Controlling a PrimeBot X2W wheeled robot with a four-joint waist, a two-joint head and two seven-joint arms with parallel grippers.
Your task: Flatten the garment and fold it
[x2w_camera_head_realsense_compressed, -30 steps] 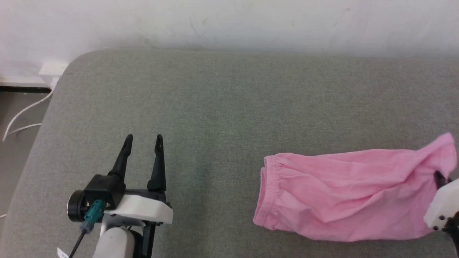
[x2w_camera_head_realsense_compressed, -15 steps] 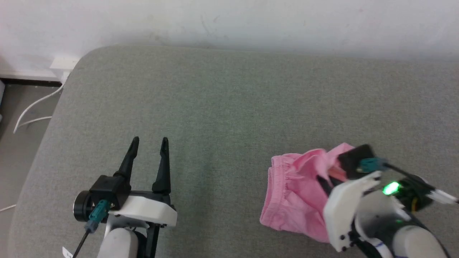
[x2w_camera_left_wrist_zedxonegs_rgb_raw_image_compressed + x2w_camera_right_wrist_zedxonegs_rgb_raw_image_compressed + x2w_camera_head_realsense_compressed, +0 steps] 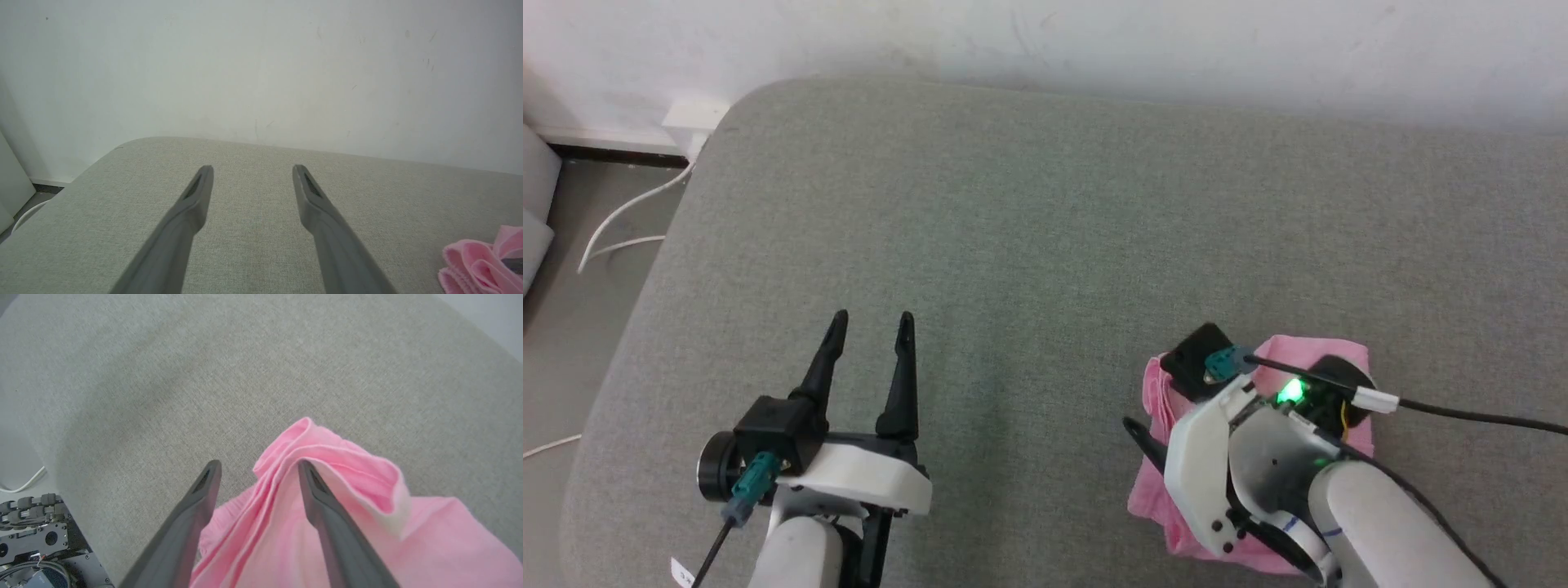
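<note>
Head camera looks down from above; all views share the garment point(image 3: 441, 539).

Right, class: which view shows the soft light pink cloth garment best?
Right wrist view: the soft light pink cloth garment lies close, folds plain. Head view: the right arm covers most. Left wrist: one corner.

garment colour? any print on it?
The garment is plain light pink, no print. It shows best in the right wrist view.

Support: grey woven-fabric upholstered cushion point(image 3: 1045, 204), flat top, rounded far-left corner. Lying on it: one light pink thin-cloth garment point(image 3: 1319, 346), bunched into soft folds, towards the near right side
</note>
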